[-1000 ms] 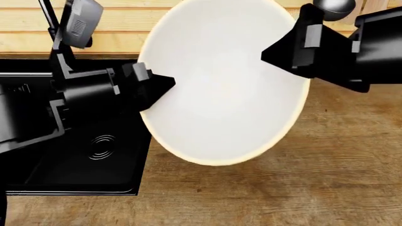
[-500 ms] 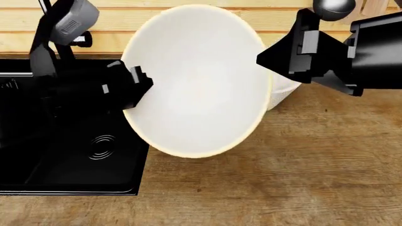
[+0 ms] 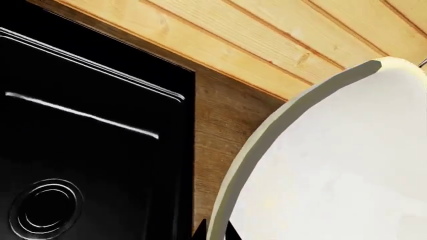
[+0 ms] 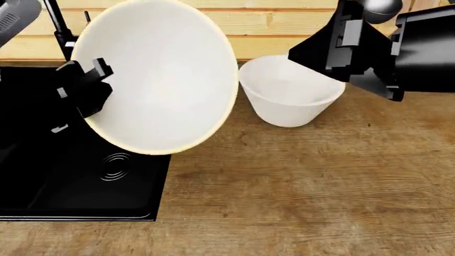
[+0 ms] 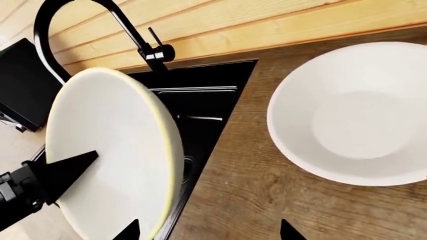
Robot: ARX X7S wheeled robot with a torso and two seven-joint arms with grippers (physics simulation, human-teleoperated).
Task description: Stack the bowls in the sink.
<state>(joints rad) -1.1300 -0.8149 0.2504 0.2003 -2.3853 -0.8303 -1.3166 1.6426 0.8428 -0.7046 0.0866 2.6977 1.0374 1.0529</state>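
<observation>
White bowls (image 4: 153,74), matte black sink (image 4: 78,186)

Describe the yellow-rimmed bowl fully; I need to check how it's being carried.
The yellow-rimmed bowl is wide, rounded, glossy white, with a thin pale yellow rim. It is held in the air, tipped steeply on edge, its opening towards the head camera. The left gripper grips its rim at the sink-side edge. It hangs over the black sink's right edge and the wooden counter, apart from the plain white bowl standing upright there.
</observation>
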